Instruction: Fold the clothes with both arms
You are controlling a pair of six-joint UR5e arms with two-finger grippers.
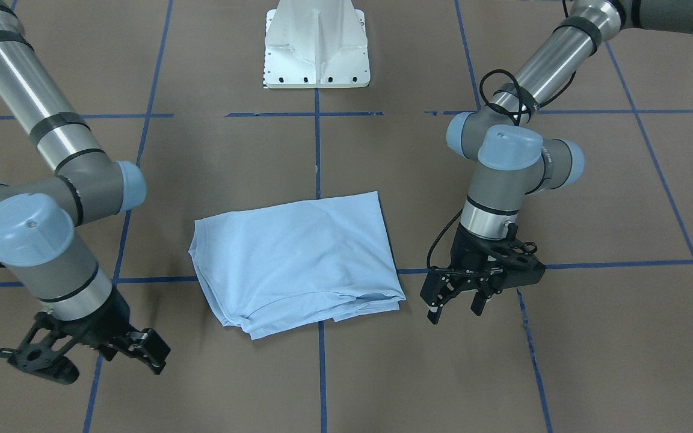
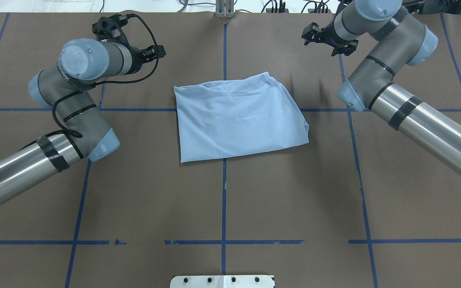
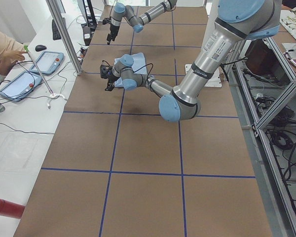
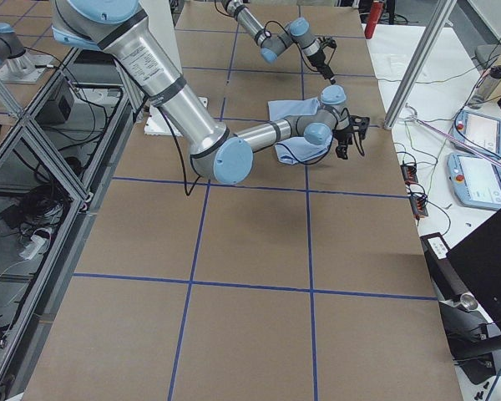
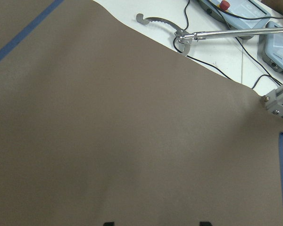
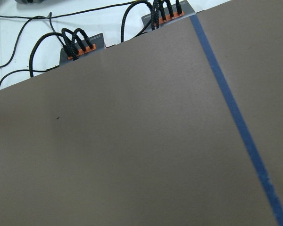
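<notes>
The light blue T-shirt (image 1: 295,258) lies folded into a rough rectangle at the middle of the brown table, also in the overhead view (image 2: 238,116). Its print and neck label are hidden. My left gripper (image 1: 456,310) hangs just above the table, right beside the shirt's edge, apart from it, open and empty. It also shows in the overhead view (image 2: 154,52). The left wrist view shows two fingertips (image 5: 108,223) wide apart over bare table. My right gripper (image 1: 151,355) is on the shirt's other side, further off, open and empty. It also shows in the overhead view (image 2: 344,48).
The white pedestal base (image 1: 316,48) stands at the robot's side of the table. Blue tape lines (image 2: 224,180) cross the brown surface. Beyond the far edge are cables and control tablets (image 3: 47,61). An operator's hand (image 3: 7,57) rests there.
</notes>
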